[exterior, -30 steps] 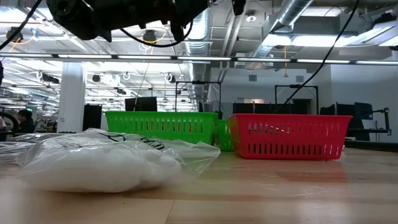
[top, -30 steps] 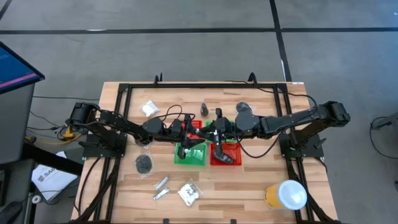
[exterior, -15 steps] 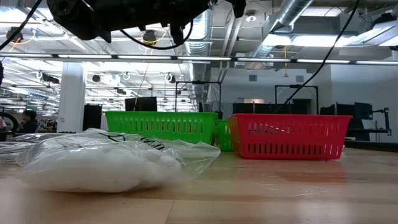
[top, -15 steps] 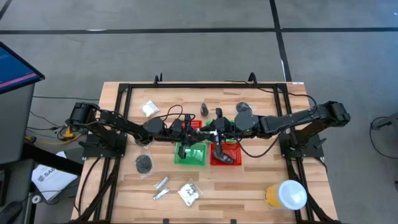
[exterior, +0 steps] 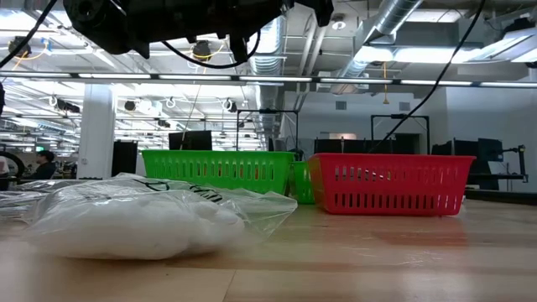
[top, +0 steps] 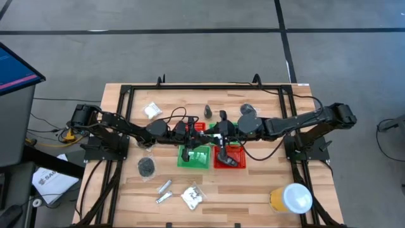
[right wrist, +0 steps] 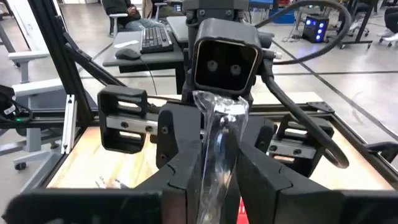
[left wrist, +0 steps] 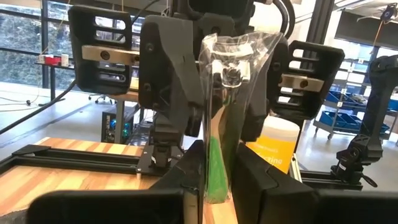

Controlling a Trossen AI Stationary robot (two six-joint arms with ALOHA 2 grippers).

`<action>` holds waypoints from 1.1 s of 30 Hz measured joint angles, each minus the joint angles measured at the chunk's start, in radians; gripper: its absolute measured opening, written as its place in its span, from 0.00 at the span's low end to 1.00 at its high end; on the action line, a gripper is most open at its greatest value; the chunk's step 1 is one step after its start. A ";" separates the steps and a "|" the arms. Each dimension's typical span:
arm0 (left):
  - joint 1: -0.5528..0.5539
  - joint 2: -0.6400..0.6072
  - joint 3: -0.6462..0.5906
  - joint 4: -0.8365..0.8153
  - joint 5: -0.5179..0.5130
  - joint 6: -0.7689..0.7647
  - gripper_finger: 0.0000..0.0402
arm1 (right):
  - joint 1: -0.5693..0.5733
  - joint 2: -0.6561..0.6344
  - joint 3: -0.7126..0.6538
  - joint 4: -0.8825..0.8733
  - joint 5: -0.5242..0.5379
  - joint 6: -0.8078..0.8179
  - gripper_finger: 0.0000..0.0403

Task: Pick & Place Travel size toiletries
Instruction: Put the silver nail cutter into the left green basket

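My two grippers face each other over the middle of the table, above the green basket (top: 193,156) and the red basket (top: 228,156). My left gripper (top: 195,130) (left wrist: 217,182) is shut on one clear crinkly packet (left wrist: 227,74), and my right gripper is opening around it. A dark item (top: 228,158) lies in the red basket. On the table lie white packets (top: 151,110) (top: 193,197), silver tubes (top: 164,189), a black coil (top: 146,166) and dark bottles (top: 208,113) (top: 247,109). My left gripper pinches the clear packet's one end (left wrist: 214,158) between its two fingers, coming level from the table's left. The packet stands on edge in the gap, clear of the baskets. My right gripper opens its two fingers around the packet's other end (right wrist: 219,149), level from the table's right.
A large yellow tub with a white lid (top: 291,197) stands at the near right corner. More red and green mesh (top: 200,126) shows under the arms. In the low view a white packet (exterior: 134,218) lies close by, with the green (exterior: 218,170) and red (exterior: 390,183) baskets behind.
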 joint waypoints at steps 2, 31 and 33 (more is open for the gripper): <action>0.000 -0.018 -0.004 -0.026 -0.003 0.000 0.09 | 0.000 -0.001 0.000 -0.012 0.000 0.001 0.22; -0.008 -0.271 -0.224 -0.459 -0.021 -0.254 0.09 | 0.020 -0.091 0.000 -0.390 0.000 0.086 0.22; -0.010 -0.270 -0.224 -0.476 0.009 -0.260 0.09 | 0.029 -0.091 0.000 -0.415 0.000 0.099 0.22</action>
